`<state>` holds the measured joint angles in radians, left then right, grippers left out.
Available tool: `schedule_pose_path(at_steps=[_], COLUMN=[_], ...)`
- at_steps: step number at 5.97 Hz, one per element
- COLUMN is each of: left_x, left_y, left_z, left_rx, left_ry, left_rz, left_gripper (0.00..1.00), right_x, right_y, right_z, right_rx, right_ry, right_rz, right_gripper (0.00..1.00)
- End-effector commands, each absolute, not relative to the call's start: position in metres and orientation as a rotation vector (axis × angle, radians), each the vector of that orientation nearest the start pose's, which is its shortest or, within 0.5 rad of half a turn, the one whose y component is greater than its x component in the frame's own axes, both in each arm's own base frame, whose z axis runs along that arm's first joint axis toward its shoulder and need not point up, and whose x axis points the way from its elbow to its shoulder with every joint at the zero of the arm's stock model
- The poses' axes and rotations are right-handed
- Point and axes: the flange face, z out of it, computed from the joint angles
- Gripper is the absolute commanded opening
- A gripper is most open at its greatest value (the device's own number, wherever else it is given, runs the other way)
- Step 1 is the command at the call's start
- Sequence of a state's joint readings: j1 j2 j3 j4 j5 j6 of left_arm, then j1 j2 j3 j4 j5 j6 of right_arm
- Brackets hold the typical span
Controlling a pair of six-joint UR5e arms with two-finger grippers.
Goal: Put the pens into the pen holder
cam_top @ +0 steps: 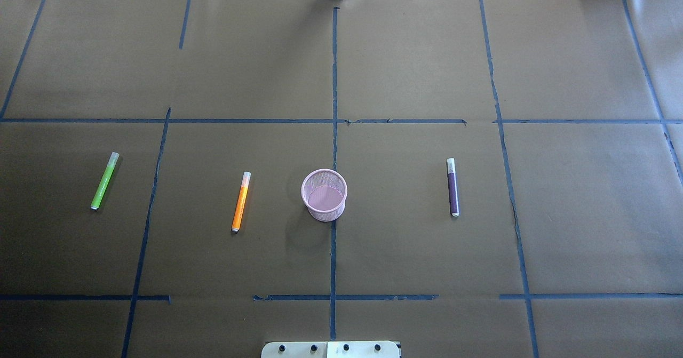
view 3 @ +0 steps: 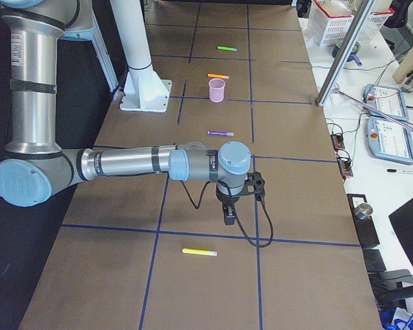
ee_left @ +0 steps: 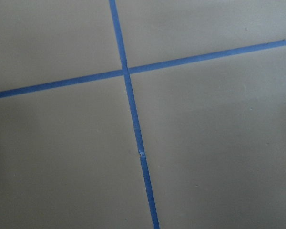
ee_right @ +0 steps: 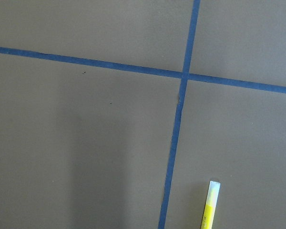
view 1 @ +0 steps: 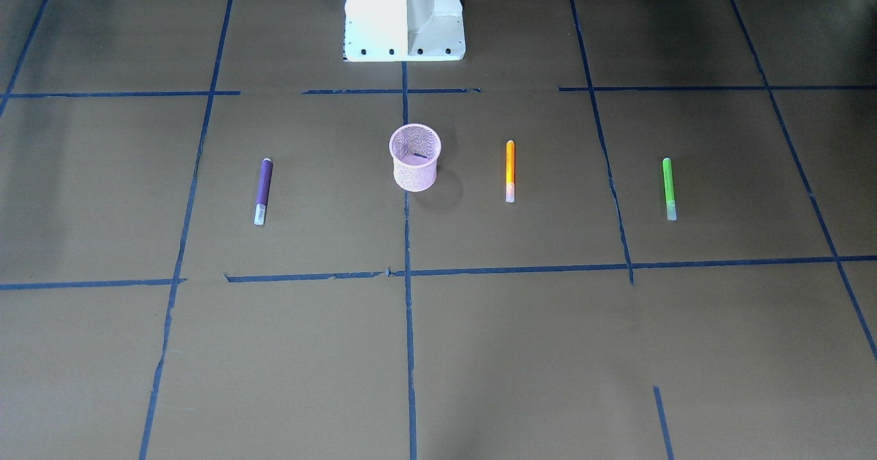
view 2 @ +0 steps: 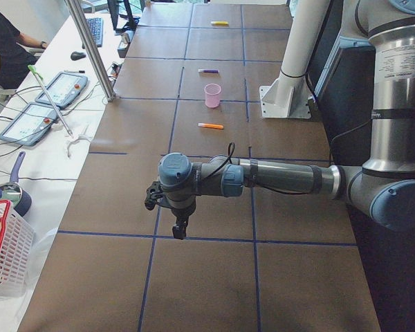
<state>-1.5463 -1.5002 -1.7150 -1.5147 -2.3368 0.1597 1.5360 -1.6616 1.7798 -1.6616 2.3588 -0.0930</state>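
Four wide views, two close downward

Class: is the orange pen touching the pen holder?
Apart. The overhead view shows a strip of bare table between the orange pen and the pen holder.

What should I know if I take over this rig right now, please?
Grippers: the left gripper hangs over bare table at the robot's left end, and the right gripper hangs at the right end near a yellow pen. Whether either is open or shut cannot be told.
Things: the pen holder stands upright mid-table with no pen in it. The green pen and orange pen lie on the robot's left of it, the purple pen on its right.
Done: nothing.
Left: every pen.
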Motion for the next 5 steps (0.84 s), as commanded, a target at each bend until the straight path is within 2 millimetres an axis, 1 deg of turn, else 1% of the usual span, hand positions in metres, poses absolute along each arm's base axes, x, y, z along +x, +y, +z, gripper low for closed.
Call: schedule_pose_path(at_steps=[1, 2, 3, 5], left_x=[-0.054, -0.054, -0.054, -0.053], left_y=[-0.457, -0.443, -0.444, -0.437], left_z=[0.623, 0.634, 0.627, 0.629], left_rx=[0.071, 0.056, 0.064, 0.071], left_ry=[0.762, 0.763, 0.756, 0.761], left_rz=[0.181, 0.174, 0.179, 0.189], left_gripper=[1.0, 1.0, 1.0, 1.0], right_x=[0.051, 0.051, 0.051, 0.051], right_y=[-0.45, -0.445, -0.445, -0.444], right_z=[0.608, 0.613, 0.611, 0.611], right_rx=[0.05, 0.048, 0.056, 0.057], right_ry=[-0.756, -0.754, -0.754, -0.757], right_rz=[-0.129, -0.132, -0.138, -0.143], right_gripper=[1.0, 1.0, 1.0, 1.0])
